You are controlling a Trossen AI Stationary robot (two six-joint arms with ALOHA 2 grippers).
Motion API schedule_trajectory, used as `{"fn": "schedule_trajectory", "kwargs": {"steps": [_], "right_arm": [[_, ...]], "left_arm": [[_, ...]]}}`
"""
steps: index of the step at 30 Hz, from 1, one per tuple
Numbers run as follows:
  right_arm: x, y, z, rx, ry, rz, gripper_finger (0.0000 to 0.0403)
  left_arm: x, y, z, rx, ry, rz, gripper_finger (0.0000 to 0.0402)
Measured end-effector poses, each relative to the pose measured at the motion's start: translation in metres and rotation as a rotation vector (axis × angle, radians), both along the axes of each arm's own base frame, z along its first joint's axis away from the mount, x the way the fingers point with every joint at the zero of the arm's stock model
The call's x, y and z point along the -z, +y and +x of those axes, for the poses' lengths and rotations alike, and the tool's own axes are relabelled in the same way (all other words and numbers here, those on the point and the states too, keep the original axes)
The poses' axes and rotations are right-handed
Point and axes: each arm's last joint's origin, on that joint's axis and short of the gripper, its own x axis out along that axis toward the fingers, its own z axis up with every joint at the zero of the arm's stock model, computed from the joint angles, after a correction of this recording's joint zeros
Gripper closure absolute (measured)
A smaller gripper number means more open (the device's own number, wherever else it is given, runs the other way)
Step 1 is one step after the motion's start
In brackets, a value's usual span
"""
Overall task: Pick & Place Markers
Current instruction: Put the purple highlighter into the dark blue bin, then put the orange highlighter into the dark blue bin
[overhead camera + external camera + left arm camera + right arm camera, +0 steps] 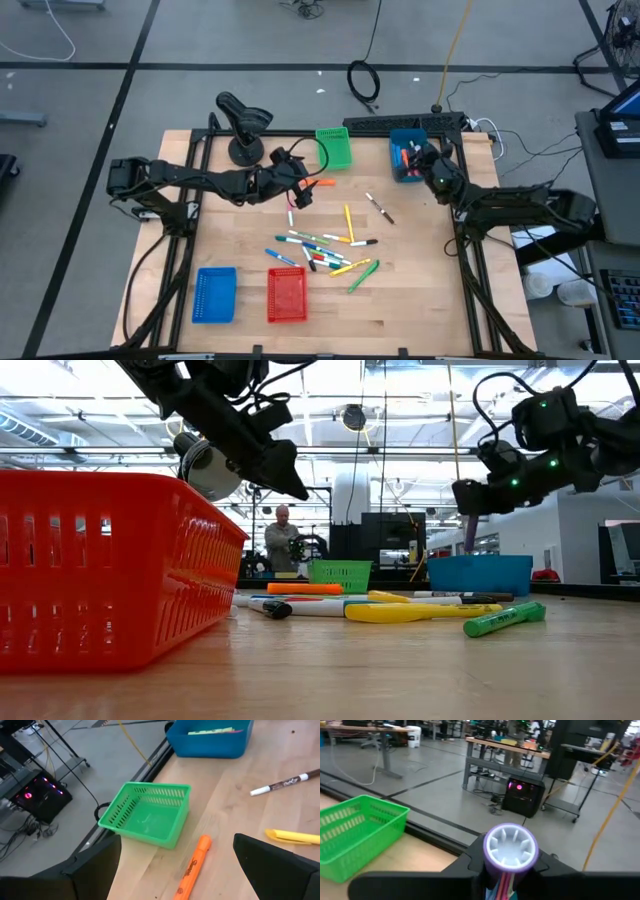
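Note:
Several markers [322, 250] lie loose on the middle of the wooden table. An orange marker [192, 867] lies apart from them, near the green basket [150, 817]. My left gripper [177, 865] hovers open above the orange marker, one finger on each side, touching nothing. My right gripper [510, 870] is shut on a purple-ended marker [510, 847] over the blue basket [407, 160] at the far right, which has markers in it. My right gripper pinches the purple-ended marker between its two fingers, its round end [510, 847] standing above them. The gripper itself hides the place of contact. In the low view the marker's lower part [470, 532] hangs below the fingers, down to the blue basket's rim.
A blue basket [215, 293] and a red basket [287, 295] stand near the front edge. A dark marker [380, 208] lies alone right of centre. A black stand [243, 125] rises at the far left. A person stands in the room behind the table.

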Motion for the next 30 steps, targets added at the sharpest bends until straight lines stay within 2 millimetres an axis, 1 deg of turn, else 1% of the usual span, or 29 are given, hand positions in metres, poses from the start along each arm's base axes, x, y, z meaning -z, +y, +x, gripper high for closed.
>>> {"fn": "schedule_trajectory", "kwargs": {"steps": [2,9,15,19,24,27,30], "right_arm": [[0.002,0.000,-0.002,0.010,-0.019,0.007,0.0341],[0.002,-0.001,-0.003,0.015,-0.047,0.008,0.0275],[0.002,-0.001,-0.003,0.015,-0.047,0.009,0.0240],[0.001,-0.001,-0.003,0.009,-0.055,0.008,0.0230],[-0.001,0.000,0.000,-0.071,-0.094,0.004,0.0228],[-0.003,0.001,0.001,-0.116,-0.123,0.010,0.0231],[-0.003,0.001,0.002,-0.141,-0.128,0.011,0.0231]], "left_arm": [[0.000,0.000,0.000,0.001,-0.001,-0.001,0.0011],[0.000,0.000,0.000,0.004,-0.002,-0.006,0.0011],[0.000,0.000,0.000,0.006,0.002,-0.008,0.0011],[0.000,0.000,0.000,0.000,-0.005,-0.017,0.0011],[0.001,0.000,-0.001,-0.004,-0.001,-0.025,0.0011],[0.008,-0.001,0.000,0.016,0.039,-0.043,0.0011],[0.021,0.000,0.001,0.061,0.108,-0.087,0.0011]]}}
